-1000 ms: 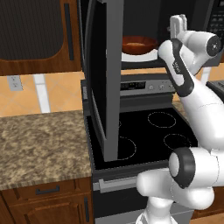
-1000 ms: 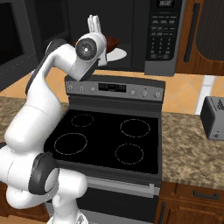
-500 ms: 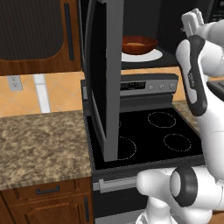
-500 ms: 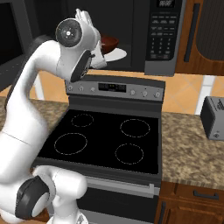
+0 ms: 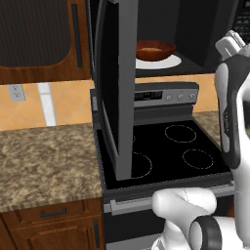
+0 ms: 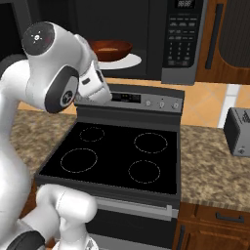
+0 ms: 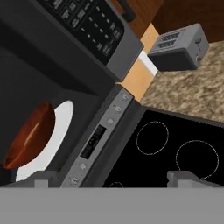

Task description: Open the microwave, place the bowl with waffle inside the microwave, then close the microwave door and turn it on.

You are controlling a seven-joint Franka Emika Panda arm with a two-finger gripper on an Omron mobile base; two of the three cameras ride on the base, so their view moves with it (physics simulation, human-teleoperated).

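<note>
The microwave (image 6: 161,29) hangs over the stove with its button panel (image 6: 181,35) at the right. The microwave door (image 5: 117,83) stands swung wide open, edge-on toward me. Inside, the reddish-brown bowl (image 5: 155,49) (image 6: 110,49) sits on the white turntable (image 5: 166,62). A tan patch in the bowl is the waffle (image 5: 152,49). In the hand view the bowl (image 7: 29,135) lies at the lower left. My gripper (image 7: 112,178) is open and empty, its fingertips (image 7: 41,177) far apart, drawn back from the microwave opening above the stove's back panel.
The black stove top (image 6: 122,156) with several burner rings lies below the microwave, and its control panel (image 5: 166,95) is at the back. A grey toaster (image 6: 238,131) stands on the granite counter (image 5: 44,166) to the right. Brown cabinets (image 5: 39,44) flank the microwave.
My hand has drawn back out of the microwave opening, away from the bowl. The bowl stays on the turntable, the door is still open, and the jaws are still wide.
</note>
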